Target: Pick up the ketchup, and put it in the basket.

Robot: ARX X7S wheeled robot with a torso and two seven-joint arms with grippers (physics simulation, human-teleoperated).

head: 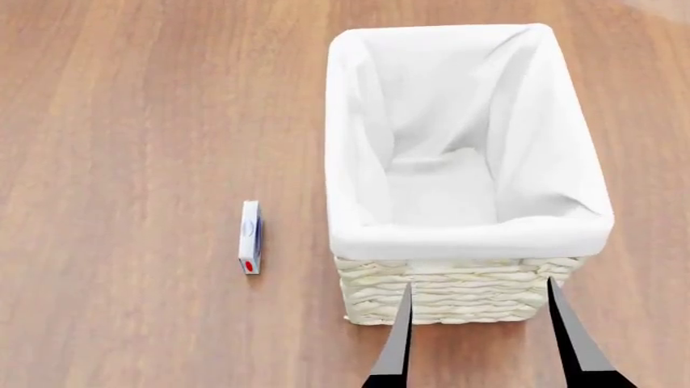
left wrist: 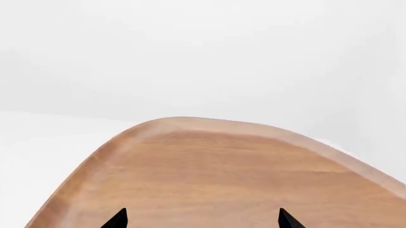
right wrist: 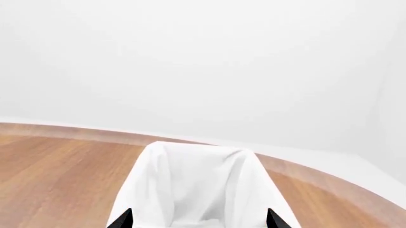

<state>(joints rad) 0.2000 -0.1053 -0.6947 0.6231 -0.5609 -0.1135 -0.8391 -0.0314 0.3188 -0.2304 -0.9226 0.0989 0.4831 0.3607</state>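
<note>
Head view: the basket (head: 466,174) fills the centre-right of the frame, cream wicker wall at the bottom, white liner folded over the rim, interior empty. I cannot say where the ketchup stands. The only other thing I can make out on the table (head: 129,121) is a small white-and-blue box with a red dot (head: 250,238), lying left of the basket, apart from it.

Right pincer (head: 480,323): two dark fingers rise from the bottom edge of the head view, just in front of the basket's near wall, spread wide with nothing between them. The right wrist view agrees: tips at the lower edge, liner beyond them.

Left pincer (left wrist: 203,219): only two tips show at the bottom of the left wrist view, set apart, empty, over bare wood near the table's rounded edge. It is not in the head view.

Judgement: the step in hand is reaching for the ketchup and grasping it.
- I would keep the white-and-blue box in the head view while moving either arm.
- Keep the right fingers clear of the wicker while repositioning; a nudge would shift the basket.
- Choose the arm nearer the ketchup once its place is known.
- Keep both pincers spread for the approach, and close on the body of the ketchup.
</note>
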